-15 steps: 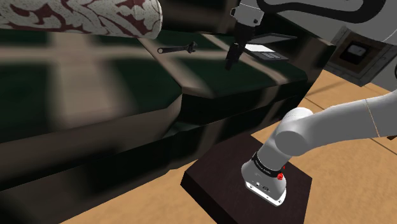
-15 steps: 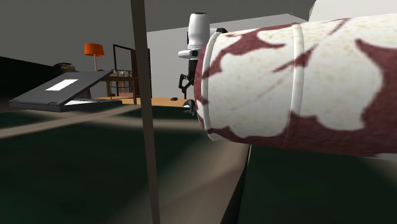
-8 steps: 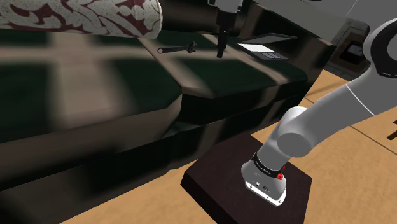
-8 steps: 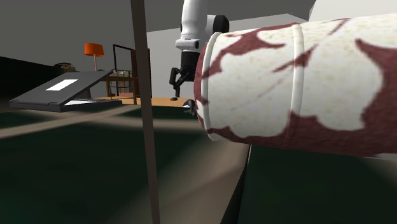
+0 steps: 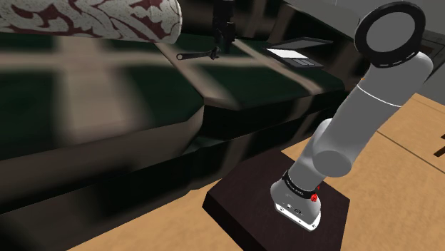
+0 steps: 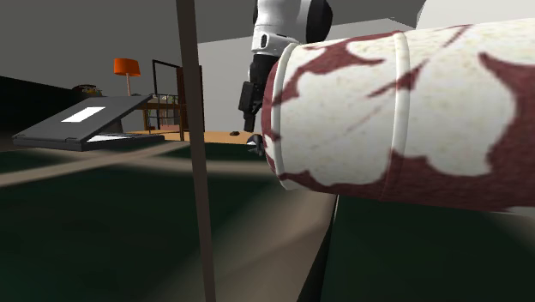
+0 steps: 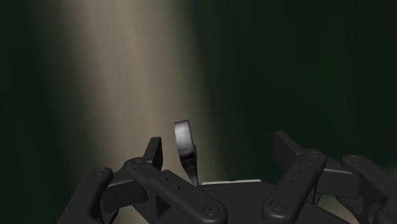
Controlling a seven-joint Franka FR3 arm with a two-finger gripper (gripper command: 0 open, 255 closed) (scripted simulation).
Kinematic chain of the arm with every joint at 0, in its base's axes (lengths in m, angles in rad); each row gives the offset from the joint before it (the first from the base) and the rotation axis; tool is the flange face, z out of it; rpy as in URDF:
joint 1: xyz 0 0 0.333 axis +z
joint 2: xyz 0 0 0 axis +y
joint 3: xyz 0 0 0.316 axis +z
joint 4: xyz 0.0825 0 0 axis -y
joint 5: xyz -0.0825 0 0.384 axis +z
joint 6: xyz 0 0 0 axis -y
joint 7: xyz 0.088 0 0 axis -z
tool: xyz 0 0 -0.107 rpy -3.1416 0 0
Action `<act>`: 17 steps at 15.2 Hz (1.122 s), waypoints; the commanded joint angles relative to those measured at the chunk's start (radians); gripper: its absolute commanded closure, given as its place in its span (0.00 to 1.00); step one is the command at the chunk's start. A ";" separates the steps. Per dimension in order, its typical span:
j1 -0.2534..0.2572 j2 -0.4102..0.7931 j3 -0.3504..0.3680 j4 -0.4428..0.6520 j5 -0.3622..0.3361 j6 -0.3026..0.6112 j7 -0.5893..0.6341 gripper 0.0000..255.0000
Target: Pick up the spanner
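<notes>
The spanner (image 5: 195, 55) is a dark, slim tool lying flat on the dark green cushioned surface (image 5: 128, 93), just below the patterned bolster in the shoulder view. My black gripper (image 5: 220, 47) hangs over the spanner's end nearest the flat device, fingers pointing down. In the wrist view the spanner's grey open-jaw end (image 7: 185, 145) stands between the fingers, closer to one fingertip (image 7: 154, 150) than to the other. The gripper (image 7: 219, 153) is open and does not clasp the tool. From the second exterior view the gripper (image 6: 249, 120) sits just above a small tip of the spanner (image 6: 255, 142) beside the bolster.
A big red-and-white patterned bolster (image 5: 93, 18) lies close behind the spanner. A flat dark device with a white panel (image 5: 296, 51) rests further along the surface. The dark stand box (image 5: 242, 214) sits on a wooden floor. A thin pole (image 6: 195, 154) crosses the second exterior view.
The arm has swung toward the shoulder view's left, carrying the gripper from beside the flat device to above the spanner's end. The spanner has not moved.
</notes>
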 commanded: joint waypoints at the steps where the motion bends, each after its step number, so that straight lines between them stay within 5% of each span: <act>1: 0.013 0.078 0.012 0.099 -0.012 -0.029 -0.114 0.00; 3: 0.020 0.123 0.022 0.157 -0.019 -0.046 -0.170 0.00; 12: 0.018 0.100 0.022 0.026 -0.020 0.062 -0.152 0.00; 13: 0.018 0.101 0.021 0.026 -0.019 0.062 -0.153 1.00; 17: 0.018 0.100 0.021 0.026 -0.020 0.062 -0.153 1.00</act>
